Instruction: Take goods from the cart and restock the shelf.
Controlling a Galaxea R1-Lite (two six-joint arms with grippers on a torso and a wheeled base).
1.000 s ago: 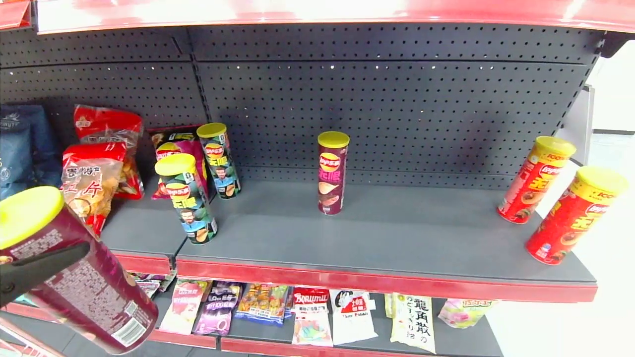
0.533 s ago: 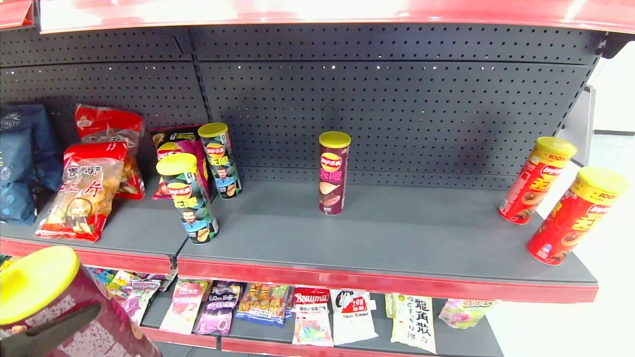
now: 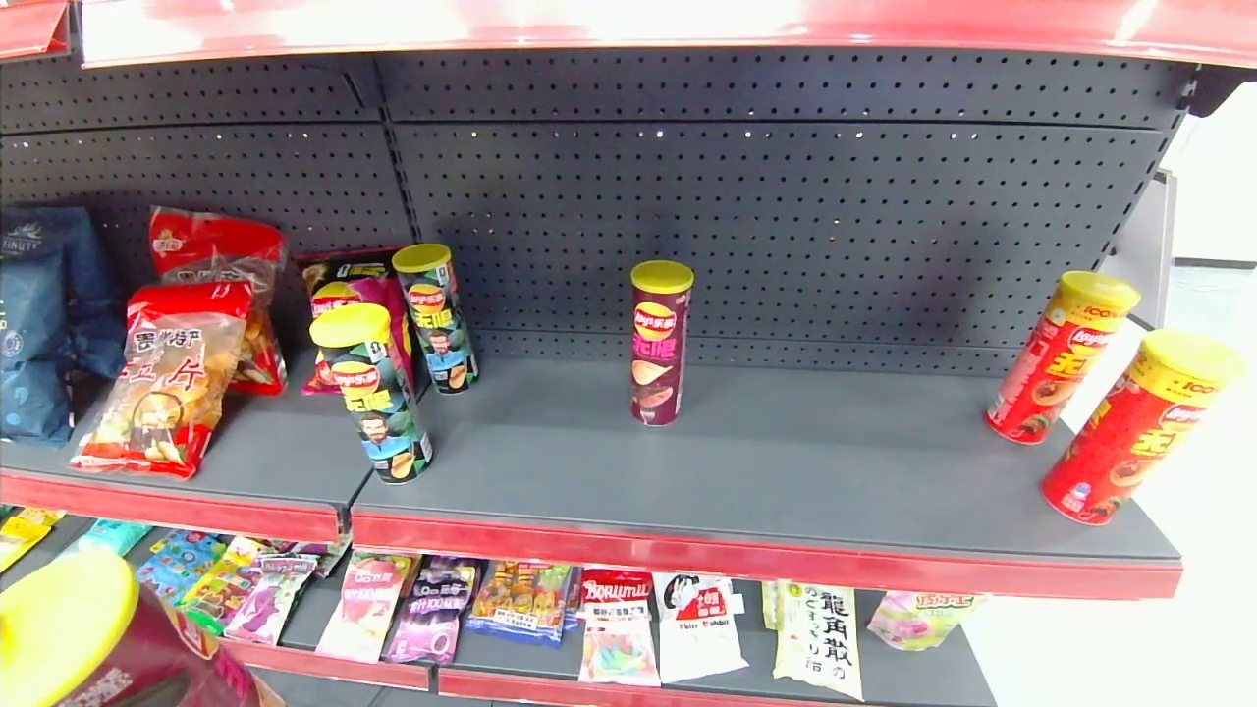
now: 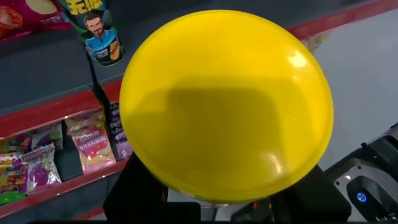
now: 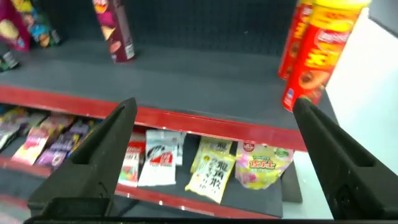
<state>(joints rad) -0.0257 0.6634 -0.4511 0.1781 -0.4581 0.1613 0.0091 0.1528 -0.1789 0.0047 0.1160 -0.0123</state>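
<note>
Down at the robot's lower left, the held maroon can [image 3: 74,638] sits low, in front of the lower shelf [image 3: 324,663], with its yellow lid uppermost. In the left wrist view that lid [image 4: 227,102] faces the camera, and the left gripper [image 4: 227,204] clamps the can, one dark finger on each side just under the lid's rim. A patch of small white print shows on the can's side, too small to read.

On the grey shelf [image 3: 766,565] with the red front lip, a matching maroon can [image 3: 660,342] stands upright near the middle. To its left stand two yellow-lidded cans [image 3: 371,391] whose labels carry a man's face. Beside them are red and clear snack bags [image 3: 167,378] with large printed characters. Two red cans [image 3: 1061,355] with yellow lids stand at the right end.

The right gripper [image 5: 211,155] hangs before the shelf's red lip, fingers spread wide and holding nothing. Flat snack packets [image 3: 609,624] lie in a row on the lower shelf.
</note>
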